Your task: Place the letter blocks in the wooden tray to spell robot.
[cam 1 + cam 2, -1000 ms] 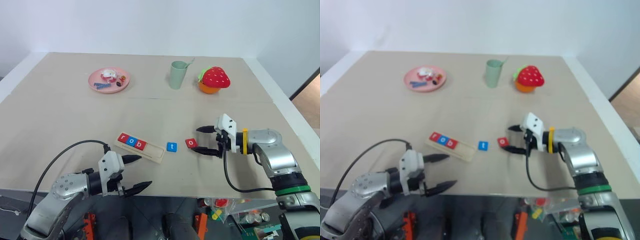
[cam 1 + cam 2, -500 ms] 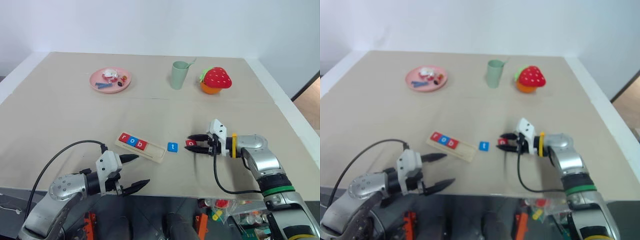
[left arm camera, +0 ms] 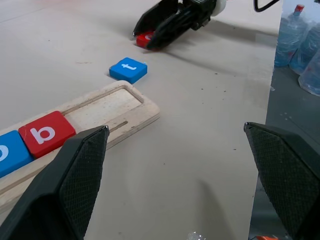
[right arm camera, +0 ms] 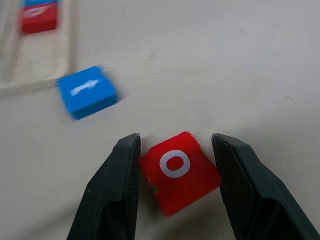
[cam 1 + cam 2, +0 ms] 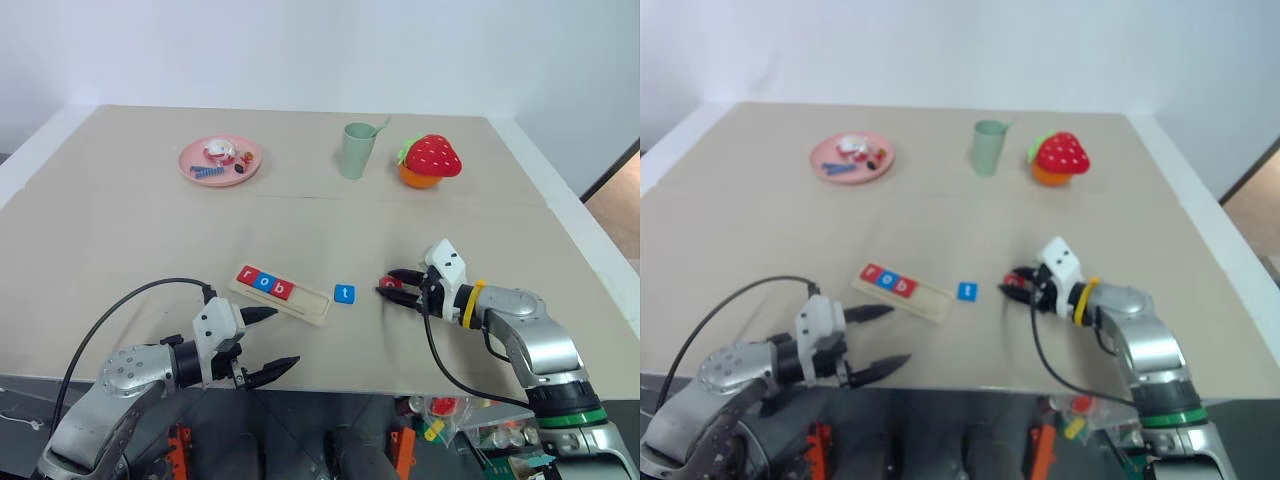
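Wooden tray (image 5: 281, 293): long pale strip with a shallow groove, lying at a slant near the table's front edge. Three letter blocks sit in its left part, side by side: red r (image 5: 247, 276), blue o (image 5: 264, 283), red b (image 5: 282, 290). The right part of the groove is bare wood.

Blue t block (image 5: 344, 294) lies flat on the table, just beside the tray's right end, not touching it.

Red o block (image 4: 179, 170): small flat square, white lowercase letter on top, glossy, edges rounded. It sits to the right of the t, between the two black fingers of the right gripper (image 5: 397, 290), which are narrowed onto its sides and gripping it. Whether it is lifted off the table I cannot tell.

Left gripper (image 5: 272, 344): fingers spread wide, holding nothing, at the front table edge just below the tray.
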{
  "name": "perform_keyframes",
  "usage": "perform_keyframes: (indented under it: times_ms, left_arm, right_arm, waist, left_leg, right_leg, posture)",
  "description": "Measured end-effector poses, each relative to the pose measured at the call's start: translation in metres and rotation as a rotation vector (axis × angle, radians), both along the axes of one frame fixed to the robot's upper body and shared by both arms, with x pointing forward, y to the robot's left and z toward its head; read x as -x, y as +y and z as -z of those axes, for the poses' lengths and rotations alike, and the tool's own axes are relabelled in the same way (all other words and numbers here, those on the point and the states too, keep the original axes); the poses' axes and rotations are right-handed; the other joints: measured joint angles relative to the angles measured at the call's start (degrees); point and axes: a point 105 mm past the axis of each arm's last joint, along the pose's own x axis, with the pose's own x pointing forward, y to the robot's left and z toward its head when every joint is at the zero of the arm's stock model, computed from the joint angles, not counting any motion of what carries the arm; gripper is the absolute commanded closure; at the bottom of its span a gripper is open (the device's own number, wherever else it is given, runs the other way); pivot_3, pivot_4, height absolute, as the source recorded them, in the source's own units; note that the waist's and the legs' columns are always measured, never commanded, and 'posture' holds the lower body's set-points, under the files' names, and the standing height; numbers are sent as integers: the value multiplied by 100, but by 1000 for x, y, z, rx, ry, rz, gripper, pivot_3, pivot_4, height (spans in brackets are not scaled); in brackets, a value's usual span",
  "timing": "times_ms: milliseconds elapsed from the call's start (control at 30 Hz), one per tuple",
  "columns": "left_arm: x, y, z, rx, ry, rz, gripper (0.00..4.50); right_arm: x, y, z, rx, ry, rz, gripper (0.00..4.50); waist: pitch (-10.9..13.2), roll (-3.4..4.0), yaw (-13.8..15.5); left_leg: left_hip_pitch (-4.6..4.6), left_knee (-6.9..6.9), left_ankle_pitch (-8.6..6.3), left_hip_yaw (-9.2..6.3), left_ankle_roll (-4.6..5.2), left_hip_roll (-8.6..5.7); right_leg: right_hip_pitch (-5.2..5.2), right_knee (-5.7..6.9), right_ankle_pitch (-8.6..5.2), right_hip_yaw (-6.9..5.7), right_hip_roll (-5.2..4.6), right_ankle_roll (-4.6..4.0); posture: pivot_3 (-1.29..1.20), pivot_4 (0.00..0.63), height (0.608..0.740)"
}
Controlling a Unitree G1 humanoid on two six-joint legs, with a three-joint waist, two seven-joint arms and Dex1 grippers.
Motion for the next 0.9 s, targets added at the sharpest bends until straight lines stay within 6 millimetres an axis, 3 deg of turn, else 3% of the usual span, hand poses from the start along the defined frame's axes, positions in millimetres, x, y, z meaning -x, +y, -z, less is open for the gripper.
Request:
perform_keyframes:
  times_ms: [233,367,467,900]
  left_arm:
    - [-10,5,-6,35,-32,-98,0]
    - [-15,8,-8,40,-48,-133,0]
    - [-22,15,-6,35,-60,-153,0]
    - [-29,23,0,25,-60,-152,0]
  right_arm:
    - [17,59,-39,-67,-50,101,2826]
    - [18,84,-35,-75,-23,141,2826]
    - [16,112,-20,-65,25,153,2826]
    - [19,130,-10,-16,52,114,2826]
  waist:
    - [-1,0,4]
    - [-1,0,4]
    - [-2,-2,2]
    - [-2,-2,1]
  left_leg:
    - [-2,0,6,-6,-9,1]
    - [-5,0,11,-2,-18,-4]
    - [-8,0,13,5,-21,-3]
    - [-24,-3,13,-6,-21,1]
  right_leg:
    - [-3,5,1,-6,1,-2]
    - [-4,3,1,-4,-5,1]
    - [-10,3,3,-5,-3,0]
    - [-18,-1,2,-22,-2,-3]
  posture:
    - [0,150,740]
    - [0,150,740]
    - [0,150,740]
    - [0,150,740]
